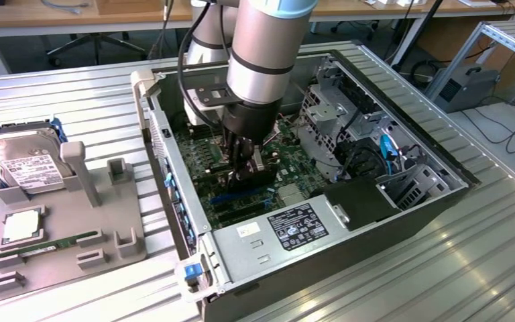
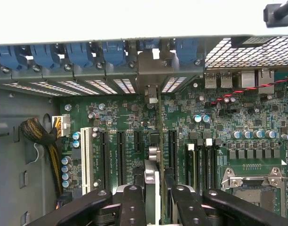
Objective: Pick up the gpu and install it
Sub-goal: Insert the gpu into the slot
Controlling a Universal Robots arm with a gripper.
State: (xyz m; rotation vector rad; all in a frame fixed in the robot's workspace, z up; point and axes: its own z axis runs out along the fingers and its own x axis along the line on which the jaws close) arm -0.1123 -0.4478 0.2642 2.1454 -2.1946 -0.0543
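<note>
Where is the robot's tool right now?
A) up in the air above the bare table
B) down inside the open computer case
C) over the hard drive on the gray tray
B: the tool is down inside the case, holding the gpu on edge just over the green board, while the hard drive sits apart on the tray.

Slatted metal table (image 1: 78,100) bearing computer case (image 1: 347,241), grey holder (image 1: 61,248)
</note>
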